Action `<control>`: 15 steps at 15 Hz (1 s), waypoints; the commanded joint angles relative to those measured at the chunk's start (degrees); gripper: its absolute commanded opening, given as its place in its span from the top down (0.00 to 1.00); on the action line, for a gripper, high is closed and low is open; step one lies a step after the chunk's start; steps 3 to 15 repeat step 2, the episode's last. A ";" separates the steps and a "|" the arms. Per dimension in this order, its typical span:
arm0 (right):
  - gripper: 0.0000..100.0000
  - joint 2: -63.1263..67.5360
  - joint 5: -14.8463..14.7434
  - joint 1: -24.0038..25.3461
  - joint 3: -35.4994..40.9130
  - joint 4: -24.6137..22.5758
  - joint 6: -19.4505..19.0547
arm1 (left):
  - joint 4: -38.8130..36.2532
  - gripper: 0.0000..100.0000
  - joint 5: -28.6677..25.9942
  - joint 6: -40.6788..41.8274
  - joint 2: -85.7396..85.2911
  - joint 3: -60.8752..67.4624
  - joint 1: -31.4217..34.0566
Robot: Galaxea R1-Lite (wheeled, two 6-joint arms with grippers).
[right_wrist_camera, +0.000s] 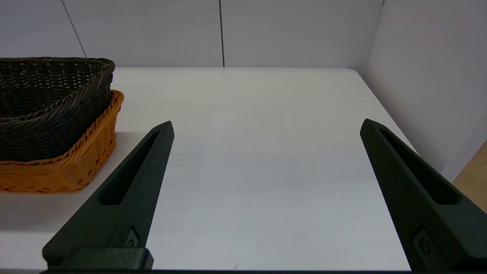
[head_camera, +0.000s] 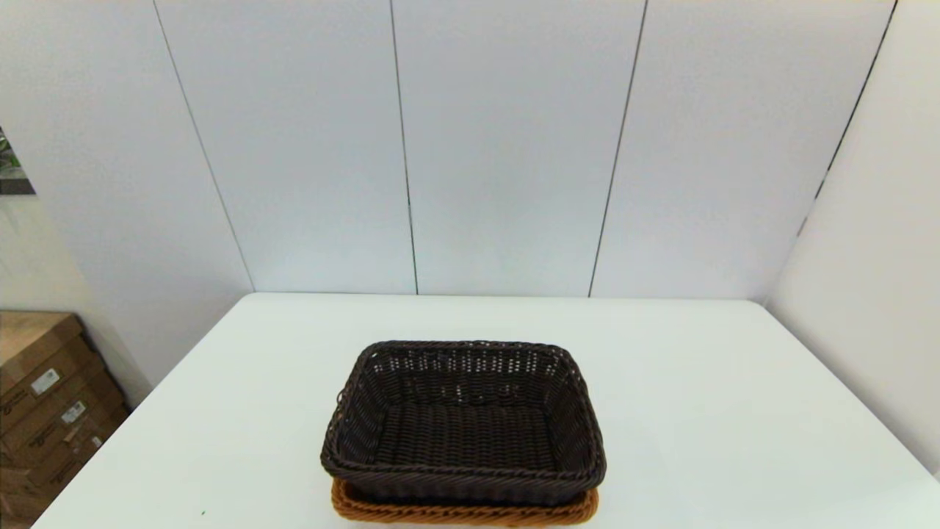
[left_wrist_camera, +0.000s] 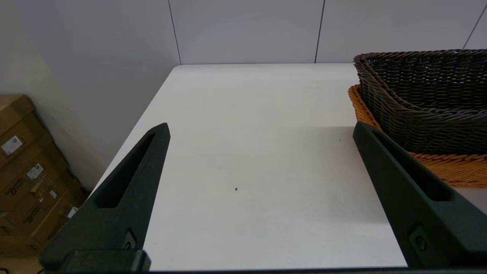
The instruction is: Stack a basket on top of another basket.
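Baskets nested at the near middle of the white table point(head_camera: 698, 382), both grippers clear.

Dark brown basket point(head_camera: 464, 426) is sitting inside the orange-tan basket point(head_camera: 463, 510), whose braided rim is showing beneath it at the table's near edge. Bare tabletop is lying open on either side and behind the stack. Left gripper point(left_wrist_camera: 260, 131) is hovering left of the stack, fingers spread wide, holding nothing. Right gripper point(right_wrist_camera: 266, 127) is hovering right of it, likewise spread and empty. Neither arm is showing in the head view.
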 commanded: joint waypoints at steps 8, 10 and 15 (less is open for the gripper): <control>0.00 0.07 0.00 0.00 0.01 0.04 0.00 | 0.00 0.00 -0.01 0.01 -0.04 0.09 0.06; 0.00 0.07 0.00 0.00 0.01 0.04 0.00 | 0.00 0.00 -0.01 0.01 -0.04 0.09 0.06; 0.00 0.07 0.00 0.00 0.01 0.04 0.00 | 0.00 0.00 -0.01 0.01 -0.04 0.09 0.06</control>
